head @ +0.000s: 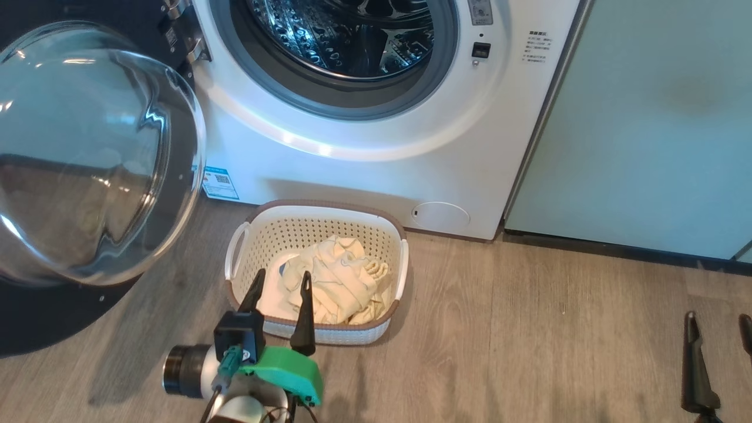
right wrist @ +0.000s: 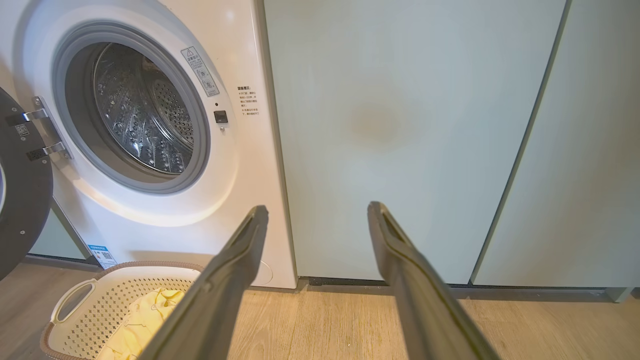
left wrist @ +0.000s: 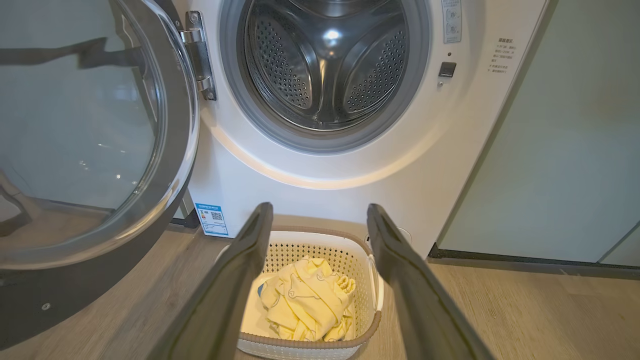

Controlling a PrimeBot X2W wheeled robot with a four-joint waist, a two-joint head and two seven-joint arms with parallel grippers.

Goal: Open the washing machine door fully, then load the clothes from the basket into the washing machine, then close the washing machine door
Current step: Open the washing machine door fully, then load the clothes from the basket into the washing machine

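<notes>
The white washing machine (head: 376, 170) stands with its steel drum mouth (left wrist: 327, 65) uncovered. Its round black washing machine door (head: 88, 153), with the clear glass bowl, is swung wide to the left. In front of the machine the cream basket (head: 252, 235) sits on the floor, holding pale yellow clothes (head: 335, 282) (left wrist: 305, 300). My left gripper (head: 282, 279) hangs open over the basket's near edge, its fingers (left wrist: 235, 280) framing the clothes with nothing between them. My right gripper (head: 718, 318) is open at the lower right, facing the cabinets in the right wrist view (right wrist: 316, 210).
Pale green cabinets (head: 646, 129) stand right of the machine. Grey wood floor (head: 529, 329) stretches between the basket and my right gripper. The open door juts out over the floor at the left.
</notes>
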